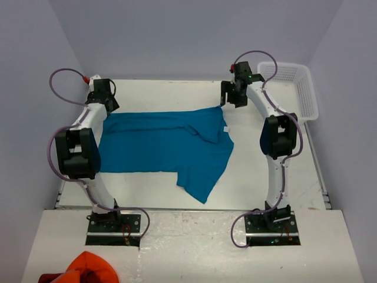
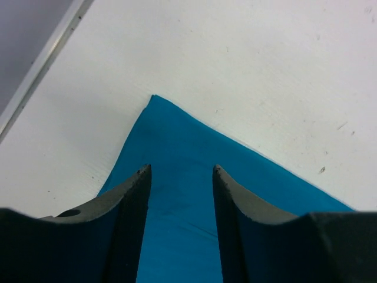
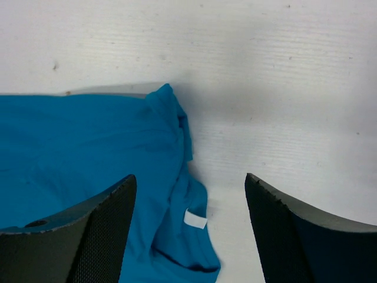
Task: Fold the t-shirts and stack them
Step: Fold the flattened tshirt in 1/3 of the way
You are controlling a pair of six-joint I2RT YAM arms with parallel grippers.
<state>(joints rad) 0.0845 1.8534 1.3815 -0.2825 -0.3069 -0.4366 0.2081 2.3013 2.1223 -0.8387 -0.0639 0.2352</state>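
T-shirt (image 1: pixel 165 144) was lying flat on the white table (image 1: pixel 259 188) between the two arms: teal, no print, way wider than either claw. The left half looked like a fairly tidy band. The right half was messier, with a rumpled ridge near the white tag (image 3: pixel 195 219) and a flap sticking out toward the near edge.

The left claw (image 2: pixel 179 171) hung over the far left corner of the shirt with its fingers partly apart. The cloth showed below the gap, but nothing was pinched. The right claw (image 3: pixel 189 177) sat by the far right corner with its fingers spread wide, one over the fabric and one over bare table, and it wasn't holding anything either.

My read is that this was mid-fold, in between grips. The shirt wasn't a compact packet yet, so stacking looked a long way off, and I couldn't see any stack to put it on.

I'd guess the next move called for fresh pinches right on the fabric edge, probably with both arms working together so the cloth didn't drag or bunch. That loose flap and the rumpled collar side seemed to need sorting first.

A white basket (image 1: pixel 303 88) sat in the far right corner, well apart from the shirt, and an orange cloth (image 1: pixel 88 268) was bunched on the near ledge.
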